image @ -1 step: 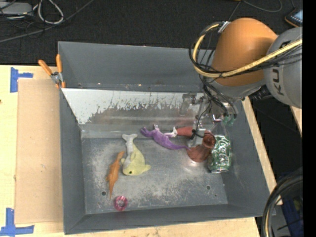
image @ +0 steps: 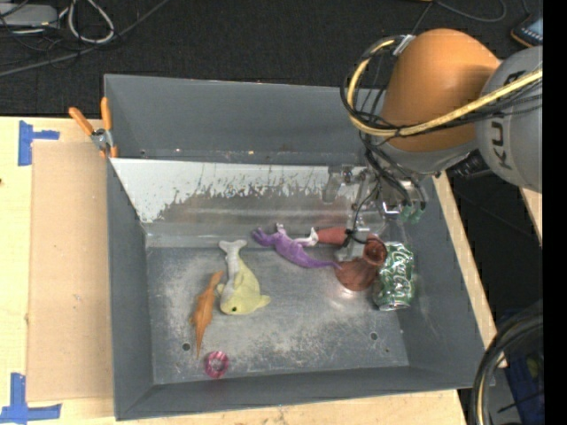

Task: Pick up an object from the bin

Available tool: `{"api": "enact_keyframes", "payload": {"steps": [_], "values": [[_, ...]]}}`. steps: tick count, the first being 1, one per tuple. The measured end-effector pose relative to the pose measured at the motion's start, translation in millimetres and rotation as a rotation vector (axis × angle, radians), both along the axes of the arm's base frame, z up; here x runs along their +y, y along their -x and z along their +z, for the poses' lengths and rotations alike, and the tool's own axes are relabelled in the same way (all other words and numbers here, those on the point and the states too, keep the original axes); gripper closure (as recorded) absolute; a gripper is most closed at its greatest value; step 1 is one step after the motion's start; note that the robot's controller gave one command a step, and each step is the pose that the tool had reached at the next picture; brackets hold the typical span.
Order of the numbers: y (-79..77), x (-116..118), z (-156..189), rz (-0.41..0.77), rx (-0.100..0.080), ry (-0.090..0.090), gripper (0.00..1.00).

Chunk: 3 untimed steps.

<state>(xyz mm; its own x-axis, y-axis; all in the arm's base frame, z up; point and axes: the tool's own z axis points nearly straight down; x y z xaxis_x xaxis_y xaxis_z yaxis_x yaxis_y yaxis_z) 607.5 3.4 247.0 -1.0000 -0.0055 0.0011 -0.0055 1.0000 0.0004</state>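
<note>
At the right of the grey bin point(image: 301, 330), the end effector point(image: 358, 235) hangs just above a maroon cup point(image: 357, 273) beside a crushed green can point(image: 394, 278). Whether it is wide or narrow cannot be told. A purple toy lizard point(image: 289, 247) lies to the left.

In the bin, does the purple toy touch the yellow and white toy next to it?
Apart. The camera view shows a strip of bare bin floor between the purple toy and the yellow and white toy.

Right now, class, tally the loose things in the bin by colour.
Purple toy lizard: 1
Yellow-and-white toy: 1
Orange toy: 1
Pink ring: 1
Dark red cup: 1
Small red piece: 1
Green crumpled can: 1
Total: 7
</note>
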Motion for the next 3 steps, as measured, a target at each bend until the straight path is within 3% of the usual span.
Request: {"api": "enact_keyframes", "payload": {"steps": [1, 2, 3], "values": [[-5.8, 4.1, -70.9, -0.013, -0.001, 0.0, 0.0], [-12.2, -5.2, -91.4, -0.188, 0.003, 0.0, 0.0], [-10.1, 0.5, -118.2, -0.222, 0.002, -0.001, 0.0]]}}
